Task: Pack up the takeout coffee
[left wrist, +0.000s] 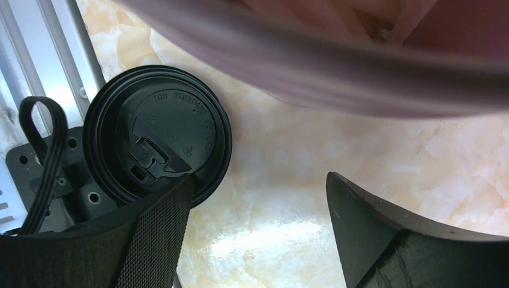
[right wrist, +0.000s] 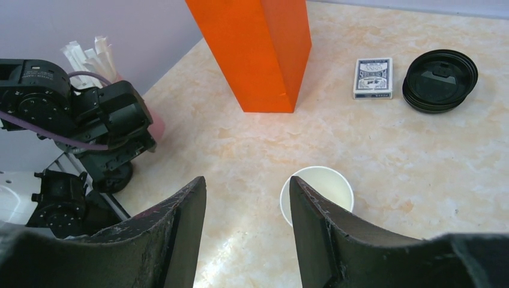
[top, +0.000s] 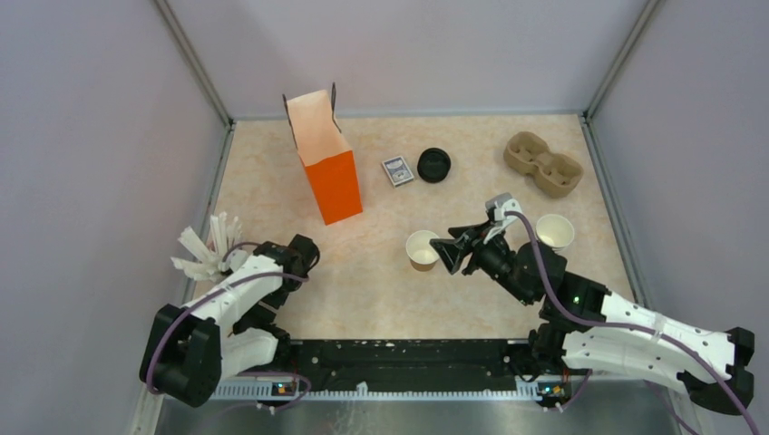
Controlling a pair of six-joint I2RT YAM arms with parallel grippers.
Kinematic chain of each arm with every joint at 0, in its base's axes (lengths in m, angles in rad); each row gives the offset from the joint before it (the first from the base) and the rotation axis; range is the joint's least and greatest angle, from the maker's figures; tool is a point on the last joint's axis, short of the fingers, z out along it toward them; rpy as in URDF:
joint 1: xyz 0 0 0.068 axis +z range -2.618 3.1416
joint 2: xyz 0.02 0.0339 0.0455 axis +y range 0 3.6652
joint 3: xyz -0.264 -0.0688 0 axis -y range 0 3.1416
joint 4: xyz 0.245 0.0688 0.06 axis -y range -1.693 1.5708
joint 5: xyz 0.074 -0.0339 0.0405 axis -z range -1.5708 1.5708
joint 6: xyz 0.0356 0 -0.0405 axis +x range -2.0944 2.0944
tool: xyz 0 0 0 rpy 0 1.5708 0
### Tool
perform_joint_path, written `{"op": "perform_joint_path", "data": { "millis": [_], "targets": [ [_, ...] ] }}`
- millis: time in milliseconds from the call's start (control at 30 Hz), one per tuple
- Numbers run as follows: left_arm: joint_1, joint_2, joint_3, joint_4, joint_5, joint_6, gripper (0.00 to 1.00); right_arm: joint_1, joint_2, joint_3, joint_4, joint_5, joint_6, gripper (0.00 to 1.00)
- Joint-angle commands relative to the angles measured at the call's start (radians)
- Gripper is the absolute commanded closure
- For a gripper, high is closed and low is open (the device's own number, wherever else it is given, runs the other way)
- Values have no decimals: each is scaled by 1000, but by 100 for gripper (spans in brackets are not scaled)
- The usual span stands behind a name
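Observation:
The takeout coffee cup point(top: 423, 250) stands open and lidless at mid-table, tan outside, white inside. My right gripper point(top: 446, 256) is open and empty just right of it. In the right wrist view the cup point(right wrist: 321, 187) sits partly behind my right finger point(right wrist: 312, 222), outside the gap of that gripper point(right wrist: 247, 183). My left gripper point(top: 304, 250) is low at the near left. In its wrist view the left gripper point(left wrist: 260, 180) is open over bare table, and a single black lid point(left wrist: 157, 135) lies beside its left finger point(left wrist: 156, 234), outside the jaws.
A tall orange bag point(top: 331, 168) stands open at the back left. A card deck point(top: 396, 170) and stacked black lids point(top: 433, 165) lie behind the cup. A pulp carrier point(top: 542, 164) is at the back right, another tan cup point(top: 554, 232) to the right, and straws point(top: 204, 249) at the left edge.

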Motion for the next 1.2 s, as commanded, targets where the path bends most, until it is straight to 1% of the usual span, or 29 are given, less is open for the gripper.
{"op": "perform_joint_path", "data": {
  "millis": [0, 100, 167, 233, 300, 467, 533, 633, 700, 867, 1033, 1167],
  "targets": [
    [41, -39, -38, 109, 48, 97, 14, 4, -30, 6, 3, 27, -22, 47],
    [44, -33, -72, 157, 108, 107, 14, 4, -33, 6, 7, 33, -25, 47],
    [42, -20, -71, 160, 125, 101, 14, 5, -32, 8, 9, 34, -28, 47],
    [42, -12, -61, 161, 129, 103, 16, 4, -30, 9, 11, 36, -32, 46],
    [42, -14, -50, 158, 131, 115, 21, 4, -24, 9, 9, 42, -37, 46],
    [42, -34, -67, 209, 166, 184, 37, 4, -18, 9, -4, 53, -42, 46],
    [43, -41, -73, 227, 204, 205, 40, 5, -22, 9, -7, 59, -46, 46],
    [42, -55, -65, 253, 270, 256, 47, 5, -25, 9, -8, 73, -56, 46],
    [42, -67, -63, 263, 299, 280, 48, 4, -24, 9, -8, 80, -57, 45],
    [39, -91, -67, 249, 330, 313, 55, 4, -25, 3, -6, 84, -62, 45],
    [38, -115, -71, 230, 348, 328, 57, 4, -27, 3, -7, 96, -69, 44],
    [36, -128, -46, 190, 358, 317, 51, 3, -27, 8, -8, 102, -74, 44]
  ]
}}
